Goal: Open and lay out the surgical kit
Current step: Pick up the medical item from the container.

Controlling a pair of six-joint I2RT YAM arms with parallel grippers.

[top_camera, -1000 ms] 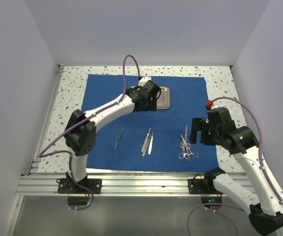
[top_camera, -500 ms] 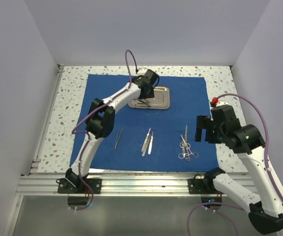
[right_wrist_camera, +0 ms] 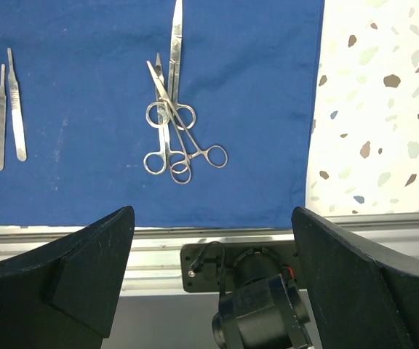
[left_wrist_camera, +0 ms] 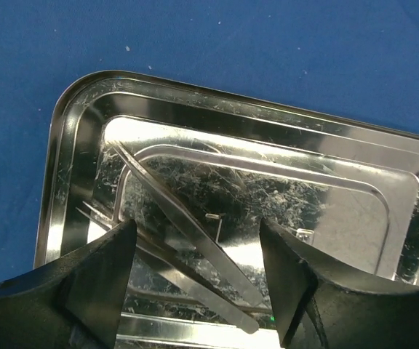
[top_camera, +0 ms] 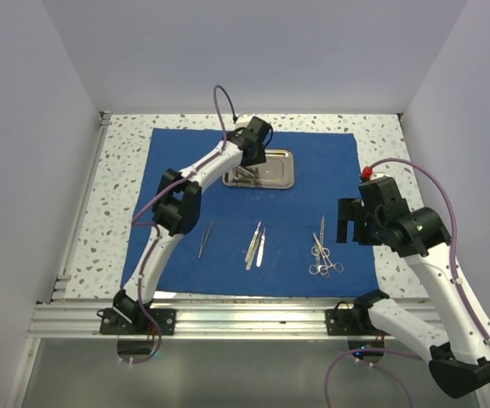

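Royal-blue cloth drape [top_camera: 287, 212] lies spread; thin silver tweezers [left_wrist_camera: 158, 200] lie between the left pincer's [left_wrist_camera: 195, 240] open, empty jaws, in a shiny rectangular steel tray [left_wrist_camera: 68, 138]. Next, seemingly: close, lift.

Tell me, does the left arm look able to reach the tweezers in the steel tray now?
Probably yes. The left gripper hangs over the tray, and the tweezers lie between its open jaws; nothing covers them.
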